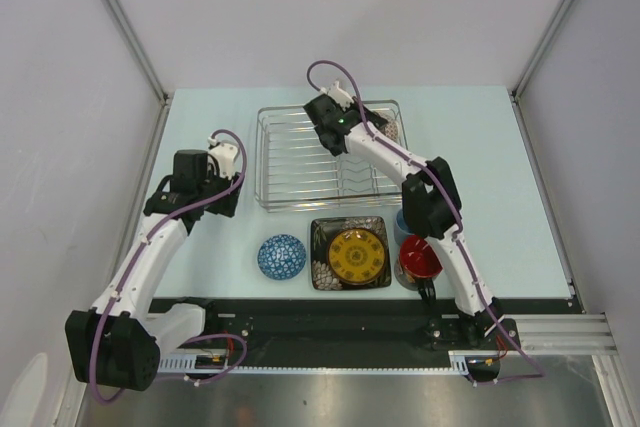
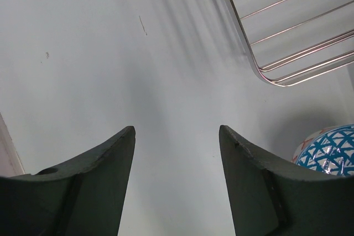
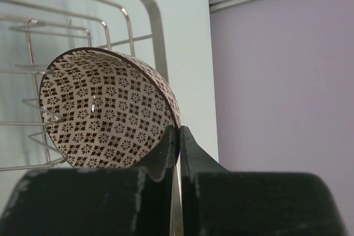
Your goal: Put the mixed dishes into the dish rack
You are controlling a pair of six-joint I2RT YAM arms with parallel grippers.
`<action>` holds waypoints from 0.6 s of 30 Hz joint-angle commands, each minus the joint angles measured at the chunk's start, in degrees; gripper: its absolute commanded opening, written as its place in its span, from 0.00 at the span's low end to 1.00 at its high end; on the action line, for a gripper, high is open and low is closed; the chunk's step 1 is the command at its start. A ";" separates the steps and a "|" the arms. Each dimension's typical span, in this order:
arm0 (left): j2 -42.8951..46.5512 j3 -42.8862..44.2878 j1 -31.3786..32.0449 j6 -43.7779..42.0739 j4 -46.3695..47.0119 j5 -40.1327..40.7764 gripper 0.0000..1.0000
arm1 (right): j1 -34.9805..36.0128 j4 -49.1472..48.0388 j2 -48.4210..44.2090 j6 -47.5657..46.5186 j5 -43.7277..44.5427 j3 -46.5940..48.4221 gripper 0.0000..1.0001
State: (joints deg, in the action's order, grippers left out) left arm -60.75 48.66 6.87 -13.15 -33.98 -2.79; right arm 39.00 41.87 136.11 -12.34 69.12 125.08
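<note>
The silver wire dish rack (image 1: 300, 162) stands mid-table. My right gripper (image 1: 380, 127) is over its far right corner, shut on the rim of a small brown-and-white patterned bowl (image 1: 396, 133). In the right wrist view the bowl (image 3: 105, 109) is tilted on its side against the rack wires (image 3: 130, 20), its rim pinched between the fingertips (image 3: 178, 136). The square black plate with yellow centre (image 1: 351, 253), the light blue cup (image 1: 402, 222) and the red-inside mug (image 1: 418, 259) sit in front of the rack. My left gripper (image 1: 228, 202) is open and empty left of the rack.
A blue-and-white patterned bowl (image 1: 281, 256) sits upright left of the plate; it also shows in the left wrist view (image 2: 329, 145), near the rack's corner (image 2: 276, 75). The right arm hangs over the cup and mug. Grey walls close in both sides.
</note>
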 commanded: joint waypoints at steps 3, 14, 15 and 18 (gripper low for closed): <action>0.55 0.64 -0.81 -0.56 1.19 -0.38 0.68 | -0.42 -3.54 -2.96 -1.19 2.42 -1.41 0.00; 1.07 0.38 -0.99 -0.83 0.75 -0.03 0.68 | -0.33 1.99 0.55 4.95 -2.23 -1.06 0.31; 1.07 0.38 -0.99 -0.74 0.75 -0.03 0.68 | -0.51 2.25 0.47 5.39 -2.59 -1.24 0.36; 1.16 0.38 -1.07 -0.65 0.75 -0.38 0.68 | -0.77 2.69 -0.32 6.53 -2.42 -1.85 0.63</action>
State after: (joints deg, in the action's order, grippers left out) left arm -60.75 48.66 6.50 -13.17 -33.98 -2.76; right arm 38.54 43.20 136.38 -8.23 66.26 122.93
